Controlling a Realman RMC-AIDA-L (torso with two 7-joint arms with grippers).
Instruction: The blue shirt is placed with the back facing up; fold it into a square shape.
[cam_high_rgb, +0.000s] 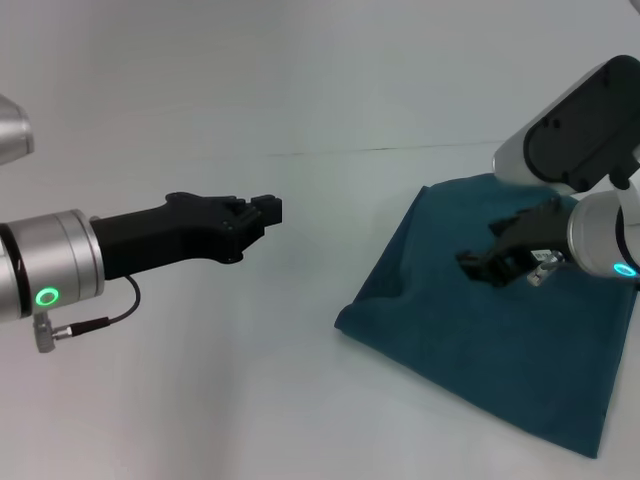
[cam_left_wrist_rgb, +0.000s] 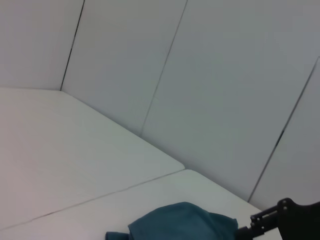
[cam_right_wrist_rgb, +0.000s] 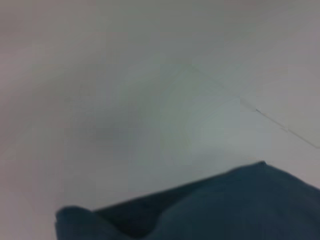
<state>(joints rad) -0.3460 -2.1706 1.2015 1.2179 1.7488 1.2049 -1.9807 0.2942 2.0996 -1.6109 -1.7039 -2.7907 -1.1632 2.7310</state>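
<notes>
The blue shirt (cam_high_rgb: 490, 330) lies on the right side of the white table (cam_high_rgb: 250, 400) as a folded, roughly four-sided dark teal pad, plain side up, with a rounded fold at its near-left corner. My right gripper (cam_high_rgb: 487, 250) hovers just over the shirt's upper middle, open, with nothing between its fingers. My left gripper (cam_high_rgb: 265, 212) hangs above bare table to the left of the shirt, well apart from it. The left wrist view shows the shirt (cam_left_wrist_rgb: 175, 222) low in the picture with the right gripper (cam_left_wrist_rgb: 280, 222) beside it. The right wrist view shows a shirt (cam_right_wrist_rgb: 225, 205) edge on the table.
A thin seam (cam_high_rgb: 380, 150) crosses the table behind the shirt. Pale wall panels (cam_left_wrist_rgb: 200, 75) stand at the table's far side. The shirt's right part runs under my right arm (cam_high_rgb: 580, 140) to the picture's edge.
</notes>
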